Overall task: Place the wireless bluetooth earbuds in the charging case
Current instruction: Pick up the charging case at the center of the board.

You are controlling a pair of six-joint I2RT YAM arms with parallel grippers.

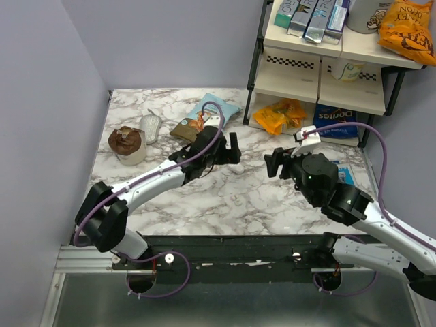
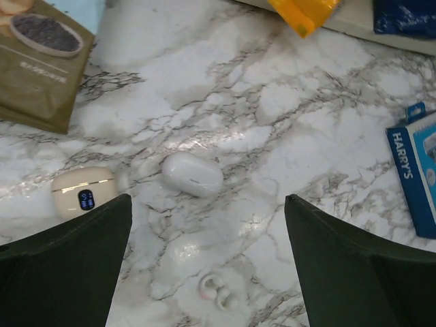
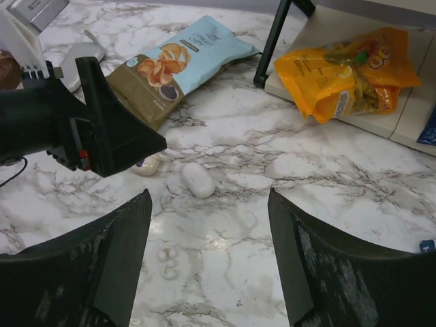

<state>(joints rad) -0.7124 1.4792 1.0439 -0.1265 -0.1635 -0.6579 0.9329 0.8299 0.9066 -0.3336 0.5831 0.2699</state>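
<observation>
Lying on the table point(image 2: 327, 136), the two buds point(image 2: 218, 289) touch each other. They sit almost in the middle of the gap between the fingers of the left gripper point(image 2: 208, 204). They are low in that gap, back toward the wrist and not out at the tips. The pair makes a short line that runs roughly across the gap, tipped a little. Those fingers are spread wide and hold nothing.

The case point(image 2: 83, 193) sits just beside the tip of the finger on the left of that view, a bit past it. Its lid is shut. A white oval thing point(image 2: 193, 174) lies just ahead of the tips, between the case and the middle of the gap.

The right gripper point(image 3: 209, 194) is spread wide too and holds nothing. From its wrist the buds point(image 3: 167, 263) lie close to one finger, not in the middle. There the pair's line runs along the fingers, not across.

So I think the left arm is the better one to go first. It would need to pull back a little, come down, and close on one bud, not both. The buds are tiny and round, so they may slip.
</observation>
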